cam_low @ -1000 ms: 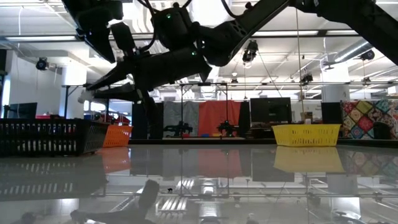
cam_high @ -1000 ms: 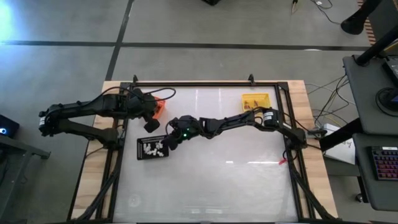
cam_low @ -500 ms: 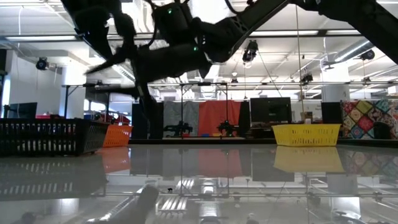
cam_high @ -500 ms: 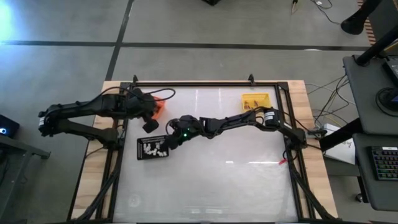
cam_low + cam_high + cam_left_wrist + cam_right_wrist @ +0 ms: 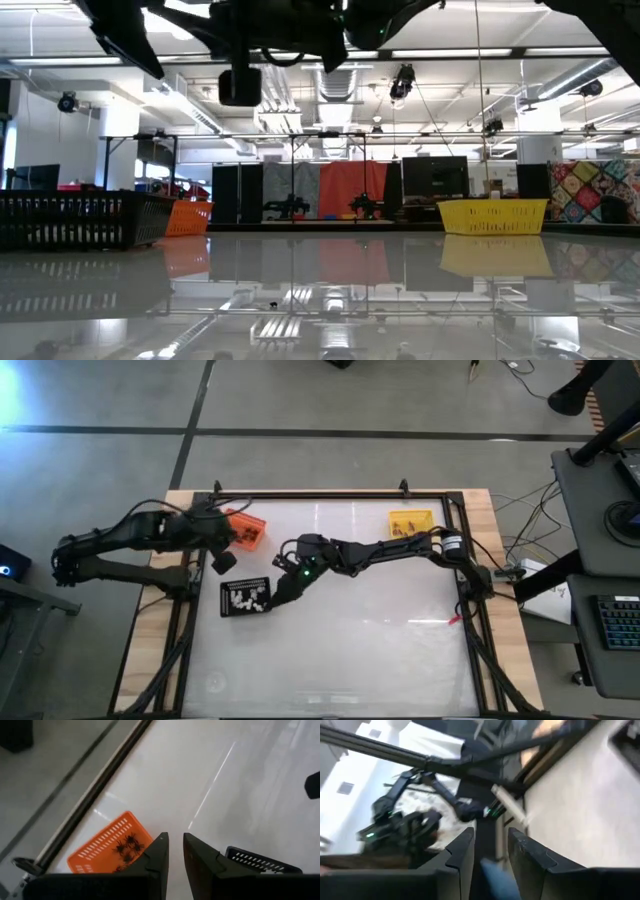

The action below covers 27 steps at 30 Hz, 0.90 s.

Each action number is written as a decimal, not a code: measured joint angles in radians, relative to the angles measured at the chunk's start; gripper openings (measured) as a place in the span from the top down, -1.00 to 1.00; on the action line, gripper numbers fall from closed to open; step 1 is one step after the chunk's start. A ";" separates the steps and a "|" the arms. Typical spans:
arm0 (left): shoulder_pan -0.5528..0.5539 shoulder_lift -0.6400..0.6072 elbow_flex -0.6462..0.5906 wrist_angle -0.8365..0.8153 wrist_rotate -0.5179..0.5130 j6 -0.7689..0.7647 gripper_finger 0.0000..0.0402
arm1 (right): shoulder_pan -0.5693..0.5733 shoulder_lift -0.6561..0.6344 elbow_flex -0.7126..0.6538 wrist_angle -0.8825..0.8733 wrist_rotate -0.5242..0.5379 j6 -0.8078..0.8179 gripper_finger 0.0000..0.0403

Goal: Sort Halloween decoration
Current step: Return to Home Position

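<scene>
The Halloween decoration lies sorted in trays. White trinkets (image 5: 244, 597) fill the black tray (image 5: 228, 606), and small black spiders (image 5: 128, 845) lie in the orange tray (image 5: 100, 854). Brownish bits sit in the yellow tray (image 5: 411, 522). My left gripper (image 5: 222, 559) hovers between the orange tray (image 5: 244, 528) and the black tray; in its wrist view its fingers (image 5: 175, 845) stand a narrow gap apart with nothing between them. My right gripper (image 5: 281, 591) hangs at the black tray's right edge, open and empty (image 5: 491, 845). Both are raised off the table.
The glass table top (image 5: 380, 640) lies bare on its near and right parts. A dark frame rail (image 5: 320, 493) runs along the far edge. In the low view the orange tray (image 5: 188, 217) and yellow tray (image 5: 495, 216) stand along the far side, the black tray nearer on the left.
My left gripper has drawn back from over the orange tray toward the table's left and near side, leaving the tray uncovered. Both arms have risen; in the low view they now show only at the top edge. My right gripper has shifted slightly toward the near side beside the black tray.
</scene>
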 joint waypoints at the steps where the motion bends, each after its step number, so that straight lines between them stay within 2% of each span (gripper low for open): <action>1: 0.000 -0.018 0.000 0.000 0.000 0.014 0.80 | -0.001 -0.005 0.000 -0.005 -0.029 0.042 0.47; 5: 0.000 -0.093 0.000 0.006 0.000 0.086 0.80 | 0.001 -0.025 -0.001 -0.003 -0.117 0.221 0.48; 13: 0.000 -0.187 0.002 0.038 -0.008 0.148 0.80 | 0.000 -0.029 0.000 -0.003 -0.103 0.526 0.47; 20: 0.000 -0.208 0.002 -0.009 -0.011 0.038 0.80 | 0.008 -0.064 -0.001 0.180 -0.107 0.344 0.49; 23: 0.000 -0.218 0.002 -0.026 -0.011 0.042 0.80 | 0.009 -0.126 -0.001 0.254 -0.109 0.257 0.49; 27: 0.000 -0.264 0.002 0.000 -0.011 0.031 0.80 | 0.008 -0.246 -0.001 0.250 -0.133 0.081 0.47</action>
